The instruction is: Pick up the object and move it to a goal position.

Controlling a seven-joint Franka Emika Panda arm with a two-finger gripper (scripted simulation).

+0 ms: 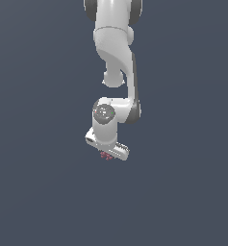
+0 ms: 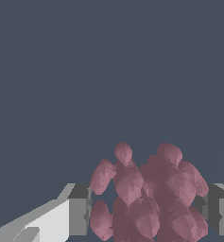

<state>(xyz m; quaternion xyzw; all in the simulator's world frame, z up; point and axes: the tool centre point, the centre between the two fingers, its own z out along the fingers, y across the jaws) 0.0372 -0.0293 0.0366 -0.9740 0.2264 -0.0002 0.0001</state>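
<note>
Between the gripper (image 2: 146,208) fingers sits the maroon bead cluster (image 2: 149,198) (pads beside it).

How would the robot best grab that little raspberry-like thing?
Across its widest middle, coming from straight above. The maroon bead cluster is a lumpy ball with no handle, so pinching its opposite sides suits it. The wrist view shows it between the gripper fingers, nearly filling the gap.

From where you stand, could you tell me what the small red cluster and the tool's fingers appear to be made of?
The red cluster: matte, faceted maroon beads with no shine, perhaps soft fruit or rubber; the flat render leaves it open. The tool has fingers that look like hard grey plastic or metal with darker pads: flat planes, sharp edges.
</note>
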